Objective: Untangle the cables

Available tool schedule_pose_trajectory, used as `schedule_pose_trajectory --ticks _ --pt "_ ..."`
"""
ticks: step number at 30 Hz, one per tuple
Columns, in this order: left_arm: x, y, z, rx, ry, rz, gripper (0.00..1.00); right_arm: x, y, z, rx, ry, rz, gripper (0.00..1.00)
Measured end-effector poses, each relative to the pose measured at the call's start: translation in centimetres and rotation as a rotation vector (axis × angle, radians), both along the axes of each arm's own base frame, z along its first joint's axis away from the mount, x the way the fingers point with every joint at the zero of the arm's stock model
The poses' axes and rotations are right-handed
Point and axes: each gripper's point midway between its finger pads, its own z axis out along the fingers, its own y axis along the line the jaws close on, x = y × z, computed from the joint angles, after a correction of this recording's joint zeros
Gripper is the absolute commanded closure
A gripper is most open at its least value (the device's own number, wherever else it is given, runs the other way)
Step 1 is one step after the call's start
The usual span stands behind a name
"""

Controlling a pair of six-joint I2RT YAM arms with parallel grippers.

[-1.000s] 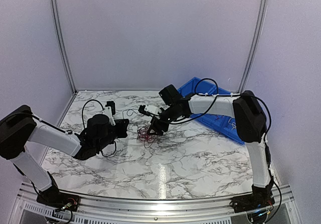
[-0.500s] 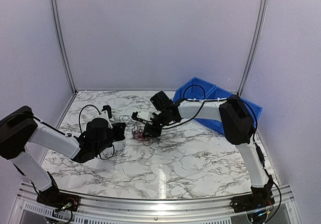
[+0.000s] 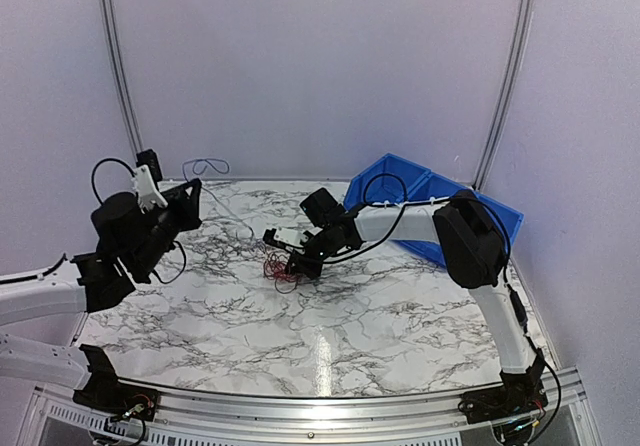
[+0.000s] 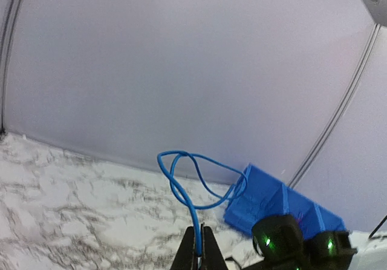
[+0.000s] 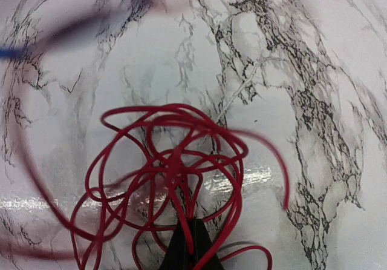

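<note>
My left gripper (image 3: 190,196) is raised above the table's left side and is shut on a blue cable (image 3: 206,165). The blue cable (image 4: 181,182) curls in a loop above the shut fingertips of the left gripper (image 4: 198,232). A thin strand runs from it down toward the tangle. The red cable (image 3: 281,266) lies bunched on the marble table (image 3: 340,316) near the middle. My right gripper (image 3: 297,262) is low over it. In the right wrist view the right gripper (image 5: 192,226) is shut on strands of the looped red cable (image 5: 172,161). No yellow or orange cable shows.
Blue plastic bins (image 3: 400,191) stand at the back right, behind the right arm; they show as blue bins (image 4: 269,200) in the left wrist view. White walls with metal corner rails close the back and sides.
My left arm has risen and swung back to the left, drawing the blue cable up out of the tangle. My right gripper has closed on the red cable.
</note>
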Motion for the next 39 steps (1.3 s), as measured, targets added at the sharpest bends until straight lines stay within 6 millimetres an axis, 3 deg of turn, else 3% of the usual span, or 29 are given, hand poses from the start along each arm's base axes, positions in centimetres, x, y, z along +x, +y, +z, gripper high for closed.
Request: schedule_pose_trajectory --ticks 6,10,14,18,21,25,30,32,35,39 --pt "-2.9 4.3 12.0 -0.014 -0.201 0.088 1.0 0.2 -0.2 -0.1 0.012 0.005 -0.015 1.0" --pt "-4.6 6.1 17.3 -0.02 -0.271 0.112 1.0 0.4 -0.3 -0.1 0.021 0.012 -0.023 1.0" --pt "-5.4 6.7 20.1 -0.005 -0.291 0.113 1.0 0.3 -0.3 0.0 0.029 0.027 -0.024 0.76" --pt "-5.2 6.2 20.1 0.028 -0.273 0.089 1.0 -0.3 -0.9 0.5 0.013 0.052 -0.023 0.53" --pt "-4.8 5.4 19.1 0.052 -0.241 0.065 1.0 -0.7 -1.4 2.5 0.006 0.044 -0.02 0.41" --pt "-4.0 3.9 17.0 0.075 -0.194 0.019 1.0 -1.1 -1.9 9.0 0.053 -0.03 0.004 0.35" --pt "-3.4 2.2 14.0 0.081 -0.137 -0.041 1.0 -2.0 -2.2 19.8 0.188 -0.167 0.037 0.35" --pt "-3.0 1.3 13.0 0.084 -0.113 -0.07 1.0 -2.9 -2.5 23.1 0.247 -0.189 0.049 0.33" --pt "-2.5 -0.3 12.0 0.085 -0.088 -0.123 1.0 -4.1 -2.6 26.8 0.337 -0.194 0.065 0.33" --pt "-2.1 -2.5 10.7 0.08 -0.058 -0.206 1.0 -5.2 -1.9 29.5 0.44 -0.161 0.091 0.32"
